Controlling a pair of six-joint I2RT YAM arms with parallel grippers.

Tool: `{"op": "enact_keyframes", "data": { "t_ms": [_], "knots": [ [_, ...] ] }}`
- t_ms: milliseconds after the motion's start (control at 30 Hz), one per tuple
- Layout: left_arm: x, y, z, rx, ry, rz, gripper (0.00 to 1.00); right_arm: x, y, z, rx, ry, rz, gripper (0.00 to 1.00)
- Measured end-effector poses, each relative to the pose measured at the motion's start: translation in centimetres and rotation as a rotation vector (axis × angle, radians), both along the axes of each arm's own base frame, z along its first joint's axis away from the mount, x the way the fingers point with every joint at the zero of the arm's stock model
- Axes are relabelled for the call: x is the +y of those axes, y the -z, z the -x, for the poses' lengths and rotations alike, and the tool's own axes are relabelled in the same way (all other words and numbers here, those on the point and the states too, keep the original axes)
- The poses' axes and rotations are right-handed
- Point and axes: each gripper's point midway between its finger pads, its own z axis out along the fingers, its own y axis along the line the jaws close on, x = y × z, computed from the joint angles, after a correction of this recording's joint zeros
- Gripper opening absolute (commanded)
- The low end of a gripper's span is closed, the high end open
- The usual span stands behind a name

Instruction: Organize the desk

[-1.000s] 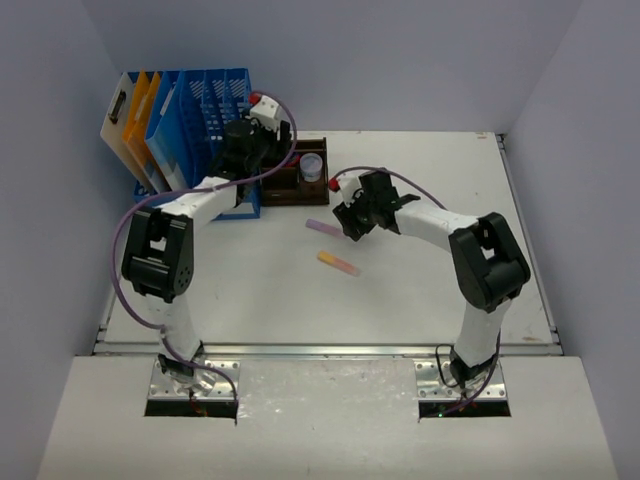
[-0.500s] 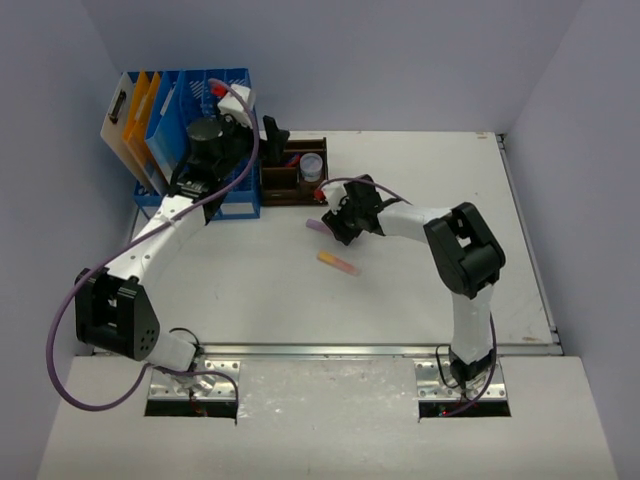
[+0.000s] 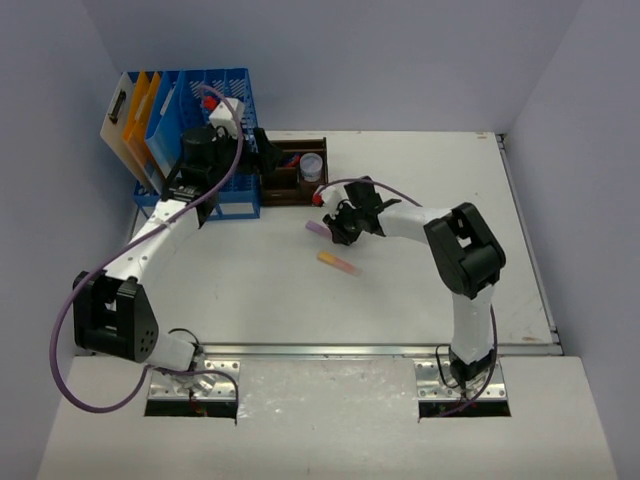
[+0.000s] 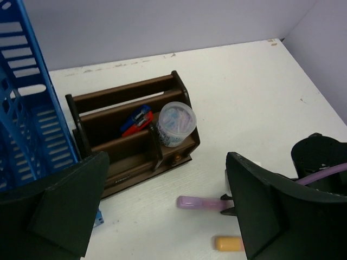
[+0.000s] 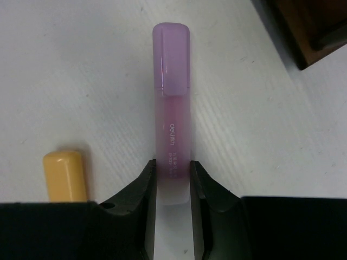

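At the far left corner of the large flat off-white desk (image 3: 420,290), a blue plastic mesh file rack (image 3: 215,100) is stood. The left gripper (image 3: 266,157) is held just beside it, over the left end of a small dark-brown wooden compartment tray (image 4: 130,93), fingers spread wide with nothing between them. A clear round plastic cup (image 4: 175,123) is seated in the tray. Further right, a translucent purple plastic highlighter (image 5: 172,108) is clamped at one end by the right gripper (image 5: 172,181). An orange-yellow highlighter (image 5: 64,174) is laid near it on the desk.
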Motion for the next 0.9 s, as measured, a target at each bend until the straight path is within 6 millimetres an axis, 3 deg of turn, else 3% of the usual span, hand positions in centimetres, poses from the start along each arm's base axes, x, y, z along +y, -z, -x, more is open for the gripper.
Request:
{"op": "enact_keyframes", "data": {
  "t_ms": [133, 233, 333, 367, 500, 600, 733, 900],
  "knots": [
    [1.5, 1.1, 1.2, 0.058, -0.015, 0.065, 0.87, -0.9, -0.7, 2.8, 0.057, 0.006, -0.011, 0.01],
    [1.8, 2.3, 3.0, 0.11, -0.015, 0.112, 0.87, -0.9, -3.2, 3.5, 0.058, 0.04, -0.055, 0.01],
    [1.2, 3.5, 5.3, 0.172, 0.011, 0.164, 0.86, -0.3, -6.8, 3.1, 0.016, 0.082, -0.13, 0.01],
    [1.0, 3.9, 5.9, 0.198, 0.018, 0.183, 0.86, 0.0, -9.1, 2.8, -0.011, 0.103, -0.174, 0.01],
    [0.0, 5.0, 7.0, 0.281, 0.041, 0.259, 0.86, 1.3, -14.6, 1.3, -0.053, 0.165, -0.294, 0.01],
    [-0.6, 5.8, 7.1, 0.342, 0.047, 0.315, 0.85, 2.3, -17.1, 0.5, -0.065, 0.189, -0.351, 0.01],
    [-1.6, 7.7, 6.9, 0.45, 0.049, 0.391, 0.85, 3.5, -18.8, 0.3, -0.102, 0.181, -0.361, 0.01],
    [-2.5, 8.8, 6.3, 0.533, 0.038, 0.455, 0.86, 5.5, -19.1, 1.7, -0.113, 0.134, -0.348, 0.01]
  ]
}}
